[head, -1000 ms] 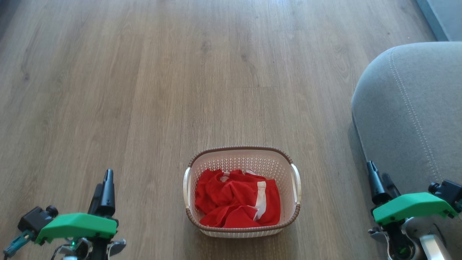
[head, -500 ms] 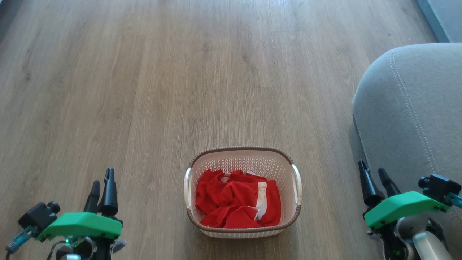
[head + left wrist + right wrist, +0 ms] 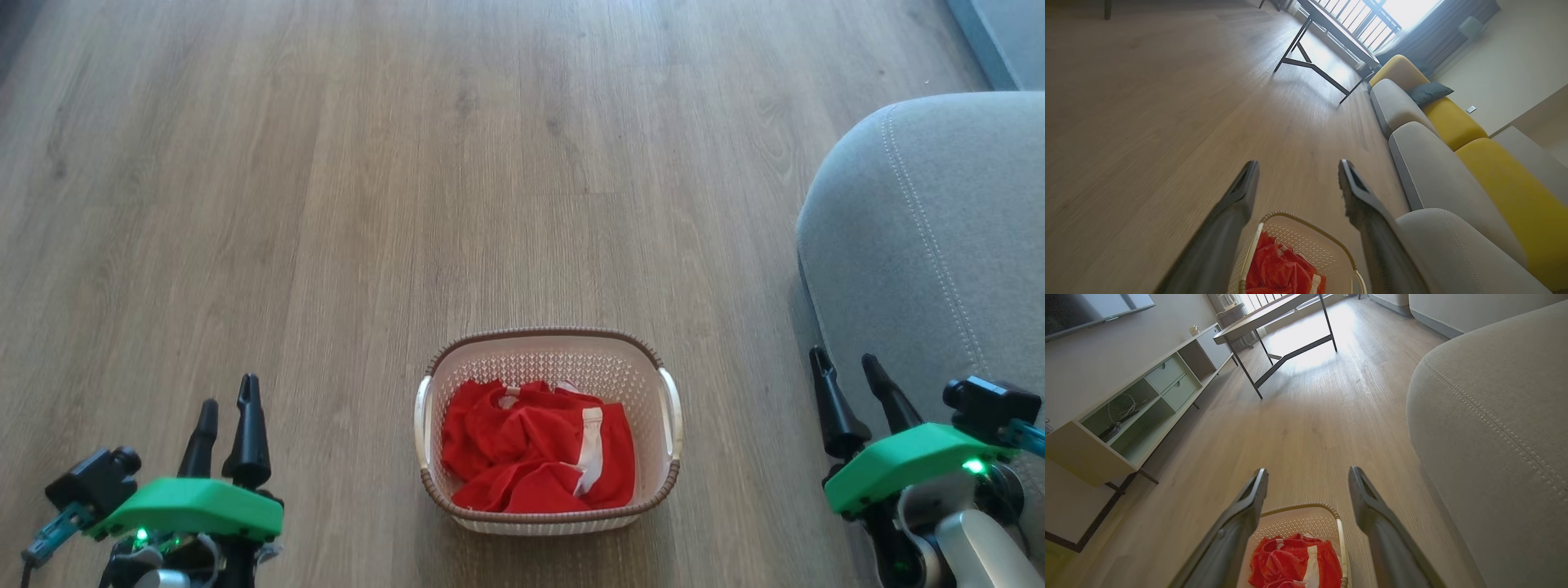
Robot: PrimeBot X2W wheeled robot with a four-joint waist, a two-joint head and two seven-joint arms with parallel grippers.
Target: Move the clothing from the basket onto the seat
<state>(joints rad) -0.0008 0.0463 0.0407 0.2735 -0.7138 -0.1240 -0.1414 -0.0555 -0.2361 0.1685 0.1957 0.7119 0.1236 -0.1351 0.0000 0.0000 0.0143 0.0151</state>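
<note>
Here, left end effector (image 3: 228,394) and right end effector (image 3: 842,357) gape wide, empty, over wooden floor (image 3: 490,163) beside grey seat (image 3: 939,245).

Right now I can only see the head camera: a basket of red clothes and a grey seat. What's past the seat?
Observer: The left wrist view shows the seat belongs to a long sofa with yellow backrests.
Operator: Is anything on it?
Observer: A dark pillow leans against a far backrest.
Operator: And across the floor?
Observer: A table on black legs stands farther along the floor.
</note>
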